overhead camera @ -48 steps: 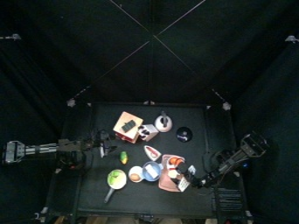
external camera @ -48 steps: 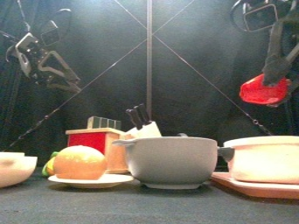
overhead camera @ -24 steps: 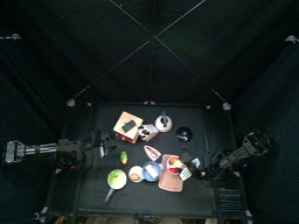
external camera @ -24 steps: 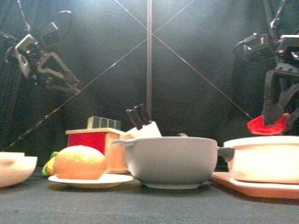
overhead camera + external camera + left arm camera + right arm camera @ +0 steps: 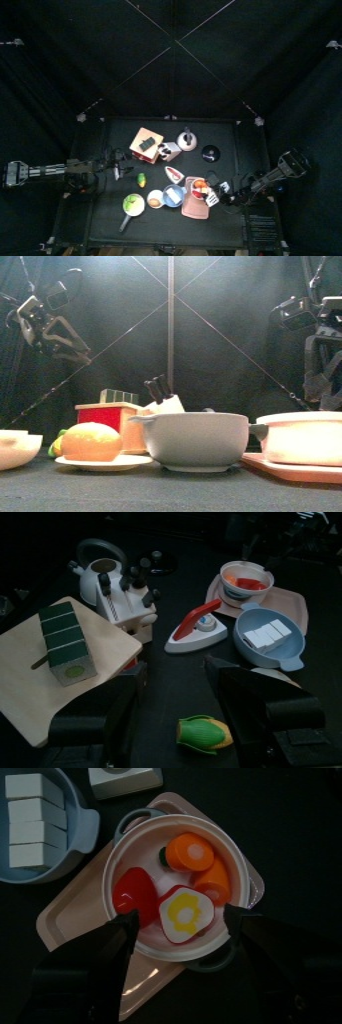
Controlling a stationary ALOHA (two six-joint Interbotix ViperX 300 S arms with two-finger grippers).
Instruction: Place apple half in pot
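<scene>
One red apple half [image 5: 134,892] inside pot [image 5: 134,843], right claw [image 5: 177,928] apart above

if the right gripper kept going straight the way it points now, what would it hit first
Most likely the pot directly below it: the right gripper points down into it, the fingers straddling the apple half and a red piece. Depth is unclear.

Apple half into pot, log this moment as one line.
right gripper: open over pot | apple half: in pot | left gripper: open, idle
</scene>
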